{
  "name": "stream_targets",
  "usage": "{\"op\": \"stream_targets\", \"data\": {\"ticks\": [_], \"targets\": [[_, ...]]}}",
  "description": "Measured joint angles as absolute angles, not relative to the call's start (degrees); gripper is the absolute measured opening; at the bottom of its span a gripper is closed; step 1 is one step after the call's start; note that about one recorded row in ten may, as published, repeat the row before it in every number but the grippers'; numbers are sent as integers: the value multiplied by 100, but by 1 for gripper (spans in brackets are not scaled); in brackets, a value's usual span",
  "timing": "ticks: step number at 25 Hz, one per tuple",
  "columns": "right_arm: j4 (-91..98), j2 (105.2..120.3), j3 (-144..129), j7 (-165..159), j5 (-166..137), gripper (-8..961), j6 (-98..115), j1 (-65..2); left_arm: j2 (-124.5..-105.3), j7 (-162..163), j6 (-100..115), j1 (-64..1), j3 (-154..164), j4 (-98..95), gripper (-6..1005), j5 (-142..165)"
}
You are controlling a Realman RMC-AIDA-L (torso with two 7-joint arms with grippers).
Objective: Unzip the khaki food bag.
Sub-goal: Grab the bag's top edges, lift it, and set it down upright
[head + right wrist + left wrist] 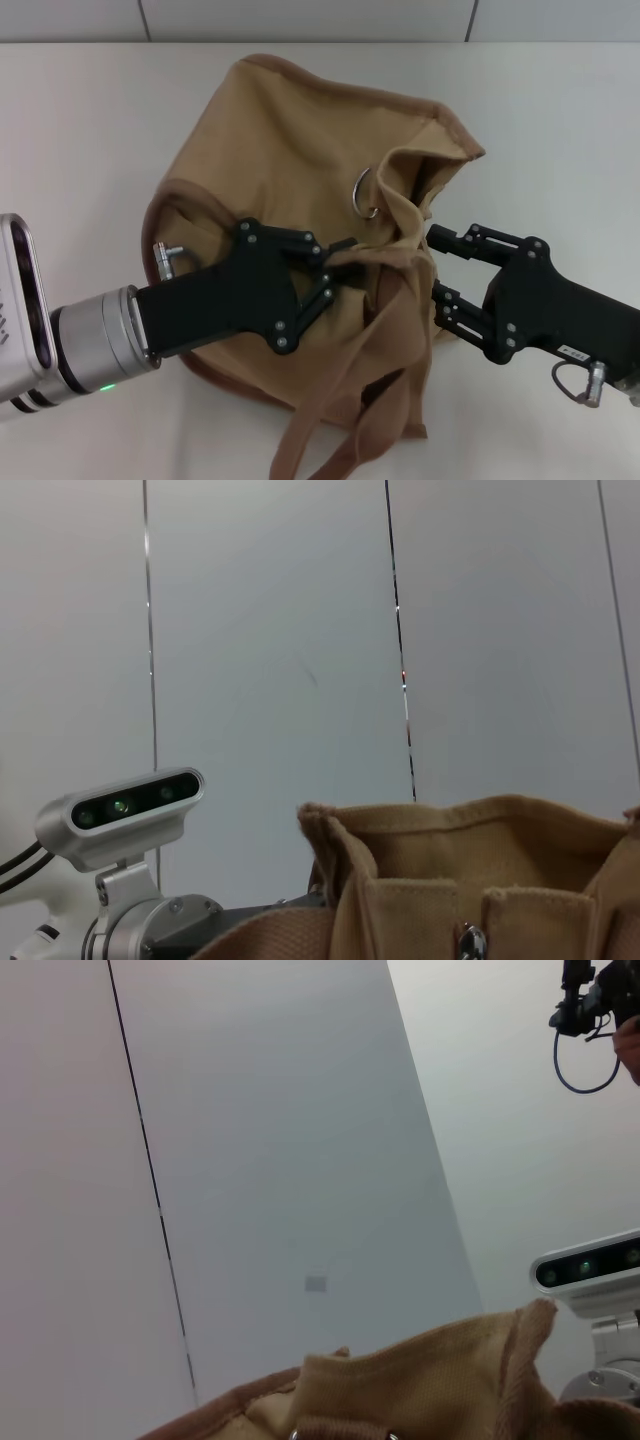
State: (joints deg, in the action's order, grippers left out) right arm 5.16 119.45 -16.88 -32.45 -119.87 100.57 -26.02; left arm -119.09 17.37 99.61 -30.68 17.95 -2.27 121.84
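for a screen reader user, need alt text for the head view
A khaki bag lies slumped on a white table, both grippers at its middle. The left gripper pinches fabric near the metal ring; the right gripper sits open at the bag's right edge.

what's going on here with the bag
Both arms are working on the khaki bag, which lies slumped on the white table. The left gripper comes in from the left and pinches fabric near the bag's middle, just below the metal ring. The right gripper sits at the bag's right edge, its fingers open around the fabric there. The handles trail toward the front. The zipper isn't visible, so progress is unclear.
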Motion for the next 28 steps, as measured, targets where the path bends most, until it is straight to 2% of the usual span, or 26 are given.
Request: {"op": "stream_targets", "data": {"ticks": [2, 8, 13, 28], "targets": [[466, 11949, -1690, -3184, -11983, 511, 10022, -2619, -11909, 1733, 9962, -3071, 1798, -199, 74, 12190], [373, 11959, -1688, -3155, -11957, 333, 9967, -2652, -11908, 1661, 9972, -3075, 1892, -139, 76, 12195], [276, 11962, -1643, -3155, -11938, 260, 9833, -2675, -11910, 1628, 9981, -3076, 1950, -82, 77, 12200], [145, 11962, -1708, -3037, -11965, 180, 9670, -2731, -11910, 1564, 9997, -3076, 1958, -6, 81, 12211]]}}
